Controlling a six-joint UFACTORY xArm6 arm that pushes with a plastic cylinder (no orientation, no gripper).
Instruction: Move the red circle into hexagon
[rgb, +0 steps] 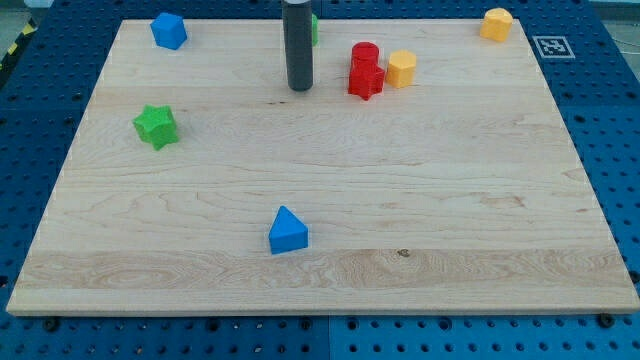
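The red circle (364, 55) stands near the view's top centre, touching a red star (366, 82) just below it. A yellow hexagon (401, 69) sits right beside both, on their right. My tip (299, 88) is the lower end of the dark rod, to the left of the red blocks with a gap between them. A green block (314, 28) is mostly hidden behind the rod.
A blue block (169, 30) sits at the top left, a green star (156, 126) at the left, a blue triangle (288, 231) at the bottom centre, and a yellow block (496, 23) at the top right. The wooden board (320, 270) ends at blue perforated table.
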